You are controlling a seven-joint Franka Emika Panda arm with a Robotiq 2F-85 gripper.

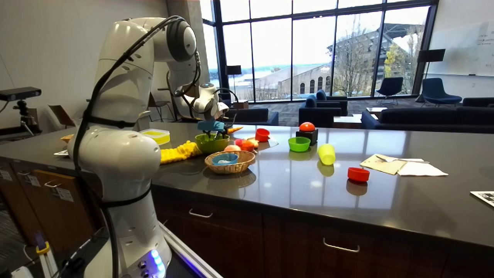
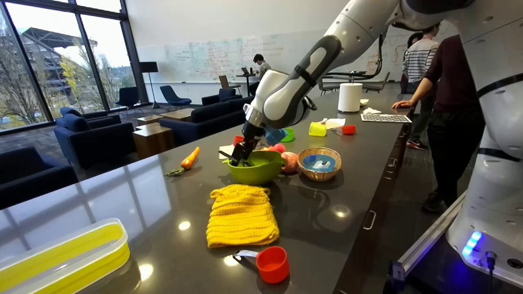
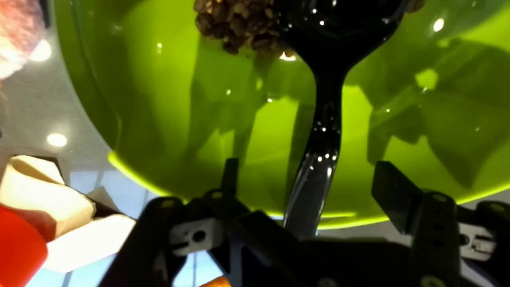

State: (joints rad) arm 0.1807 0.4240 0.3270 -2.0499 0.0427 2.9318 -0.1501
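Wrist view: the gripper [image 3: 306, 179] was spread wide, fingers [image 3: 392, 187] on either side of the black spoon [image 3: 327, 107], no grip on anything as far as I could see. The spoon lay in the green bowl [image 3: 159, 127], head right by a heap of brown bean-like bits [image 3: 235, 24], handle [image 3: 308, 191] reaching back to the rim. That handle looked slick, so I reckon a shallow or crooked pinch could've let it twist and flick the bits out.

In an exterior view, the fingertips dipped into the bowl, with a wicker basket [image 1: 237, 166] just beside it. Imo a sideways move with a finger snagged on the wall could've shoved the bowl straight into that basket.

In an exterior view, a peach [image 2: 290, 162] sat between bowl and basket, so not much slack for a bump. The bowl looked light and nothing held it; leaning on the rim could've tipped it. The bowl's wall partly hid the fingers, so couldn't tell how deep they were. Too low might've jammed them on the bottom.
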